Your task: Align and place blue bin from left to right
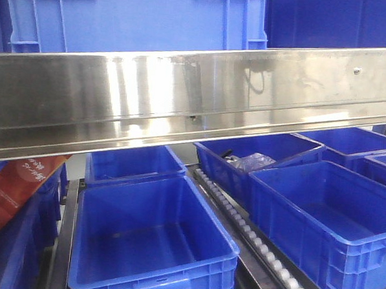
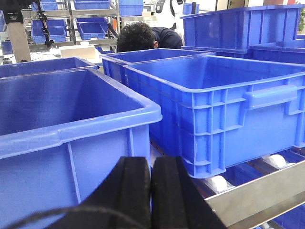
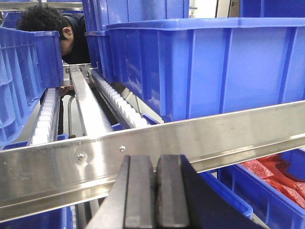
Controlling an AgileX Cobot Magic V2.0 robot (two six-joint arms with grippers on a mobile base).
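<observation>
left gripper (image 2: 151,191): two matte black fingers, flat rectangular pads, faintly textured | thin black cable (image 2: 57,215) arcs in front of its left finger | right gripper (image 3: 153,198): same black blocky fingers, smooth, rounded edges

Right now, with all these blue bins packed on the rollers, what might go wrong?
The left gripper, closed and empty, sits near two bins' rims; reaching in could bump them. A person leans over the rack's far end, so a pushed bin could roll towards them. The steel rail crosses in front of the right gripper.
</observation>
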